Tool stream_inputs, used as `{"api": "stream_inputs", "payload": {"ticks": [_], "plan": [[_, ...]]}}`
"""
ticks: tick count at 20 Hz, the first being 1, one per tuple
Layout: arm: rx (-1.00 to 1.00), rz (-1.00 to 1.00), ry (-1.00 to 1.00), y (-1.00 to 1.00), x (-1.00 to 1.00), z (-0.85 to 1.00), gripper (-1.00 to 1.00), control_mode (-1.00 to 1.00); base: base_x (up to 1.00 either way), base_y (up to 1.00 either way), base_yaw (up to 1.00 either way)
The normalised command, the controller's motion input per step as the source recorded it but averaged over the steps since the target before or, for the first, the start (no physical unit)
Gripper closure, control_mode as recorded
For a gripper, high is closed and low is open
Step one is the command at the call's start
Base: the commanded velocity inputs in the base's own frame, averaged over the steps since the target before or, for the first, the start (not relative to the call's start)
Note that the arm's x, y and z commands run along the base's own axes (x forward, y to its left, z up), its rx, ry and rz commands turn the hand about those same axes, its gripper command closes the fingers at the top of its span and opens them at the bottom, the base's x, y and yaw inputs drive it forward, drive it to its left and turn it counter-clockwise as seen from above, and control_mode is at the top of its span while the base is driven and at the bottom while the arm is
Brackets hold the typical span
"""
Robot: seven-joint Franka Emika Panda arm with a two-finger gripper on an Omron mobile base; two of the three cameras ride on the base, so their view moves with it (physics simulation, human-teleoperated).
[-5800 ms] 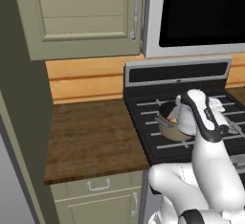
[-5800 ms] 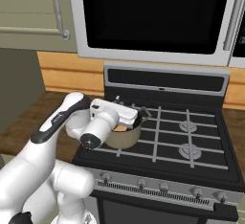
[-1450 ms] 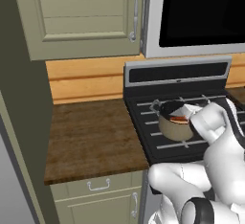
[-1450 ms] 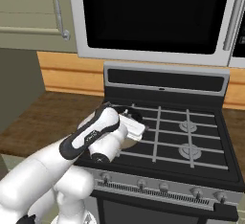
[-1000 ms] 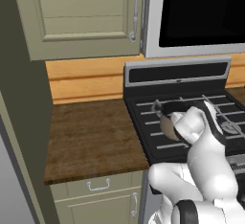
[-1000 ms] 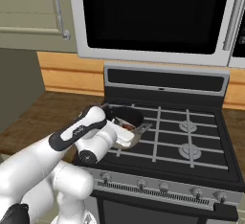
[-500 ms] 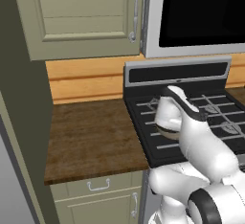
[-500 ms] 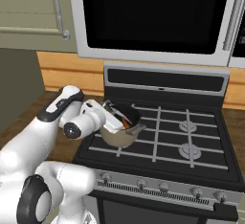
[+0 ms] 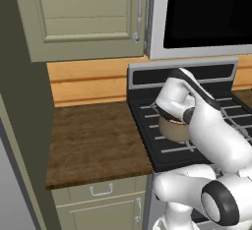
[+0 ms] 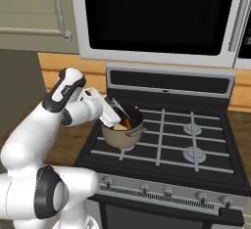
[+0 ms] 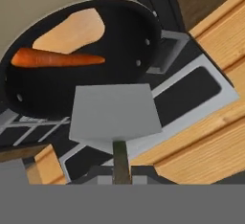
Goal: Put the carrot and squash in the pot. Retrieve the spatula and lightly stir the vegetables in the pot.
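The tan pot (image 10: 119,136) stands on the stove's front left burner. Its dark inside (image 11: 119,36) holds the thin orange carrot (image 11: 57,58) and, beside it, the stubby tan squash (image 11: 72,29). My gripper (image 11: 121,173) is shut on the thin handle of the spatula (image 11: 115,114), whose pale grey blade hangs over the pot's near rim, apart from the vegetables. From the right base my gripper (image 10: 112,118) reaches in from the pot's left side, with the carrot (image 10: 128,123) peeking over the rim. My arm covers most of the pot (image 9: 172,129) in the left base view.
The black stove (image 10: 188,142) has bare grates to the right of the pot. A brown wooden counter (image 9: 93,140) lies to its left. A microwave (image 10: 157,12) hangs above the stove and a cabinet (image 9: 83,13) above the counter.
My hand has swung from the pot's front around to its left side, carrying the spatula with it. The pot has turned, and the carrot and squash have shifted with it.
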Motion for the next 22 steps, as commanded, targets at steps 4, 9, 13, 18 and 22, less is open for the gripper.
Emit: {"api": "stream_inputs", "payload": {"ticks": [4,9,13,18,22], "plan": [[0.16,0.0,-0.02,-0.09,-0.59,0.92,1.0,-1.0,0.0,0.0,0.0],[0.13,0.0,0.02,-0.19,-0.38,0.6,1.0,-1.0,0.0,0.0,0.0],[0.0,-0.05,0.17,-0.09,-0.06,-0.03,1.0,-1.0,0.0,0.0,0.0],[0.05,-0.08,0.38,-0.02,0.0,-0.03,1.0,-1.0,0.0,0.0,0.0],[0.13,-0.06,0.53,0.0,0.18,-0.13,1.0,-1.0,0.0,0.0,0.0]]}}
